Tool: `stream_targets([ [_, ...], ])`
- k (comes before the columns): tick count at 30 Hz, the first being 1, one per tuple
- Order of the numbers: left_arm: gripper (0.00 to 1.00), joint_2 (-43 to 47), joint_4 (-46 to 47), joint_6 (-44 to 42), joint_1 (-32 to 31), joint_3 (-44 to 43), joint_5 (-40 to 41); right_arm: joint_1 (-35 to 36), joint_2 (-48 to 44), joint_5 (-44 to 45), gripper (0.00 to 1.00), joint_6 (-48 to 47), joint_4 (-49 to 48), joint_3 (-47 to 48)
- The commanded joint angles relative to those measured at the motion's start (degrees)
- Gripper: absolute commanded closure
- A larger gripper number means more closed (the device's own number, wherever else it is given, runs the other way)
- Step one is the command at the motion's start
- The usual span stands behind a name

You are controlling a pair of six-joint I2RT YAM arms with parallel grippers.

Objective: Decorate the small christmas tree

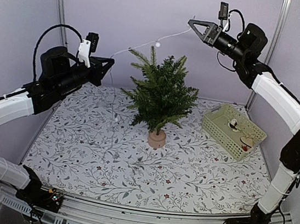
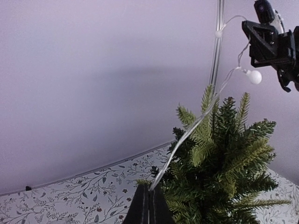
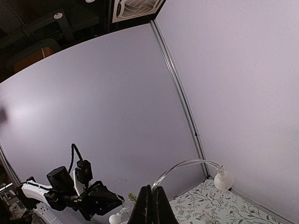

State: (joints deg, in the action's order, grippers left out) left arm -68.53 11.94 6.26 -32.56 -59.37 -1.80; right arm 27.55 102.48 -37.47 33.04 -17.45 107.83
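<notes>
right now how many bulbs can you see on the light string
2. One bulb hangs on the light string above the small christmas tree, between the left gripper and right gripper. A second bulb sits on the tail beyond the right gripper. More may be hidden.

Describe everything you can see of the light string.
The light string is a thin clear wire carrying small round white bulbs, none visibly lit. It spans from the left gripper up to the higher right gripper, both shut on it, passing the tree top. One bulb hangs near the tip; whether the wire touches the needles is unclear.
</notes>
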Motion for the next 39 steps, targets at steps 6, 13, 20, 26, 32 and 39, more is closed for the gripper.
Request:
stream_targets([
  [6,1.0,-1.4,0.0,2.5,1.4,-0.1,-7.6,-1.5,9.3,-2.4,1.0,-1.9,0.0,7.1],
  [13,1.0,-0.5,-0.4,1.8,1.1,1.5,-9.3,-1.8,13.6,-4.6,1.0,-2.2,0.4,7.0],
  [20,1.0,0.2,-1.6,0.3,0.4,2.9,-10.2,-2.1,15.0,-6.1,0.98,-2.2,0.4,4.5],
  [26,1.0,1.1,-2.4,0.2,0.3,3.9,-9.4,-2.1,12.3,-5.5,0.91,-2.4,-1.3,-1.7],
  [32,1.0,3.0,-3.9,-0.4,0.2,5.4,-8.9,-3.1,9.4,-4.7,0.77,-2.9,-1.5,-6.7],
  [39,1.0,2.1,-3.7,-0.2,0.0,5.1,-10.2,-4.1,7.1,-5.0,0.43,-2.1,-3.3,-10.4],
])
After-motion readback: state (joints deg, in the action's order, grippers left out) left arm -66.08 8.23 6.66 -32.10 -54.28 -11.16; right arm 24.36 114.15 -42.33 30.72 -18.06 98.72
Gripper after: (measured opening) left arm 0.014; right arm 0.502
